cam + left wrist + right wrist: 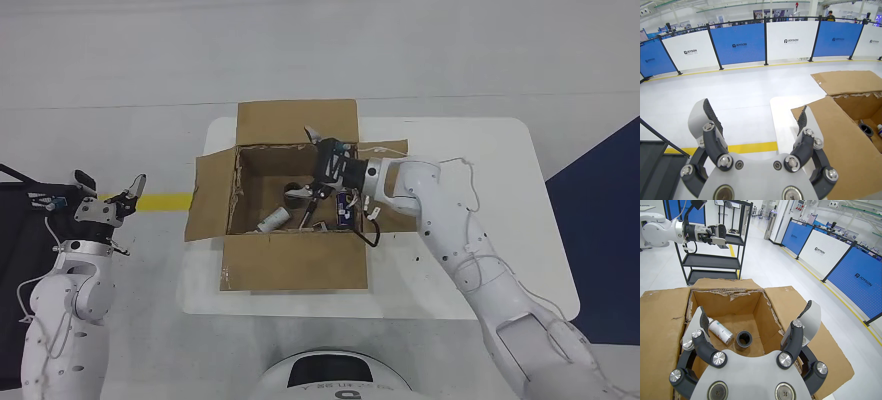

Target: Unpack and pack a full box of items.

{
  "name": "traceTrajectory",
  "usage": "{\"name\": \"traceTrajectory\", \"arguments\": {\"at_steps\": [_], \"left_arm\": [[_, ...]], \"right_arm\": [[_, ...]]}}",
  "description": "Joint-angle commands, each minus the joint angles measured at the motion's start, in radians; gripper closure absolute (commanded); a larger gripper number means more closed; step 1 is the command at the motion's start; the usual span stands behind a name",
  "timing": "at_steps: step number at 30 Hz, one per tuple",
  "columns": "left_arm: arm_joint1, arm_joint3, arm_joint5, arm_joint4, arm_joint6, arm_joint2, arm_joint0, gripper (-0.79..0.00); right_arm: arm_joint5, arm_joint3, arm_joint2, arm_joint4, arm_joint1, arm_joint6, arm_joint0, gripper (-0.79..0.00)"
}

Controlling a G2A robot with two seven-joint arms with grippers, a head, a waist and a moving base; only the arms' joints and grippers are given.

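Note:
An open cardboard box [290,262] stands on the white table [470,160] with its flaps folded out. Inside lie a white bottle [720,330] on its side and a black cylinder [744,339] standing beside it; both also show in the top view, bottle [272,217] and cylinder [296,188]. My right gripper [755,311] hangs open over the box's right part [307,175], holding nothing. My left gripper [755,108] is open and empty, off the table's left side [110,183], well away from the box [844,85].
A black metal shelf rack [711,260] stands on the floor left of the table, near the left arm. A yellow floor line [165,202] runs between them. The table's right half is bare. Blue and white partition panels [738,45] ring the area.

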Motion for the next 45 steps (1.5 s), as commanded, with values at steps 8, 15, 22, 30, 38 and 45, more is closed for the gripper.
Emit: {"name": "traceTrajectory", "arguments": {"at_steps": [8,15,22,30,38,45], "left_arm": [[0.0,0.0,0.0,0.0,0.0,0.0,0.0,-0.785],[0.0,0.0,0.0,0.0,0.0,0.0,0.0,-0.785],[0.0,0.0,0.0,0.0,0.0,0.0,0.0,-0.785],[0.0,0.0,0.0,0.0,0.0,0.0,0.0,-0.785],[0.0,0.0,0.0,0.0,0.0,0.0,0.0,-0.785],[0.0,0.0,0.0,0.0,0.0,0.0,0.0,-0.785]], "right_arm": [[0.001,0.001,-0.001,-0.001,0.0,-0.004,0.0,-0.785],[0.001,0.001,-0.001,-0.001,0.0,-0.004,0.0,-0.785],[0.001,0.001,-0.001,-0.001,0.0,-0.004,0.0,-0.785],[0.001,0.001,-0.001,-0.001,0.0,-0.004,0.0,-0.785],[0.03,0.034,-0.028,0.018,-0.008,0.186,0.02,-0.785],[0.037,0.024,-0.025,0.038,-0.009,0.217,0.023,-0.785]]}}
